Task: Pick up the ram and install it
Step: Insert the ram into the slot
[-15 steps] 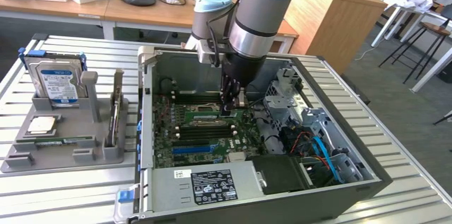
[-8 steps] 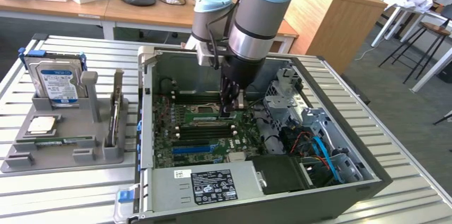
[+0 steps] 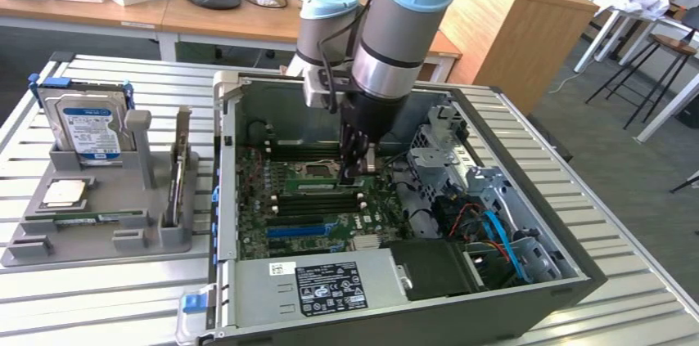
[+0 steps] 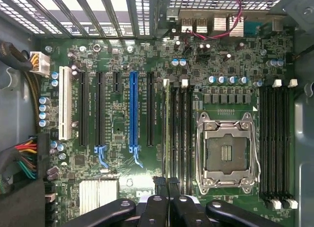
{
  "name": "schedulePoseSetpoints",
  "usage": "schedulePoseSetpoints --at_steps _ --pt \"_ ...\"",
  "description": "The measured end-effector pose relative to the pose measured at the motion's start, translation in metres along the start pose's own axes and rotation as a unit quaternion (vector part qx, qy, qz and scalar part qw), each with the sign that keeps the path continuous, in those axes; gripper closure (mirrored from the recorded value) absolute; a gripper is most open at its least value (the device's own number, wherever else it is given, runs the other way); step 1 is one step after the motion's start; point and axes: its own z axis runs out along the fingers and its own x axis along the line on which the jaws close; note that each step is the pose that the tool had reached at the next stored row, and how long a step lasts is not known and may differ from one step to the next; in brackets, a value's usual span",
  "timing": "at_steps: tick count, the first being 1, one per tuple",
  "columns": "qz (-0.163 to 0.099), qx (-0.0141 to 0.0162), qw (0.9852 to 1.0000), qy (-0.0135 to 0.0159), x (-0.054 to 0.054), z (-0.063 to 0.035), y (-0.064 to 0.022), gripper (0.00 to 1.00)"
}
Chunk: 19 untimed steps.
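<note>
The ram (image 4: 167, 128) shows edge-on as a thin pale-green strip, held above a memory slot beside the CPU socket (image 4: 226, 156). In the exterior view the ram (image 3: 313, 186) is a short green strip just below the socket. My gripper (image 4: 166, 184) is shut, its two dark fingertips pinched on the near end of the stick. Seen from outside, the gripper (image 3: 349, 176) reaches straight down into the open computer case (image 3: 546, 280), its tip above the motherboard.
A blue expansion slot (image 4: 132, 111) and black slots lie beside the memory slots. Cable bundles (image 4: 22, 163) and the drive cage (image 3: 470, 174) crowd the case sides. On the exterior view's left a grey tray (image 3: 98, 240) holds a hard drive (image 3: 87, 129), an upright card (image 3: 178, 170) and a thin green board (image 3: 93, 217).
</note>
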Motion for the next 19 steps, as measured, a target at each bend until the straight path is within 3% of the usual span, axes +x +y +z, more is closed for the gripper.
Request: schedulePoseSetpoints --at_steps 19 --pt "0.000 0.0000 1.0000 -0.0001 0.001 0.0180 -0.0004 0.88"
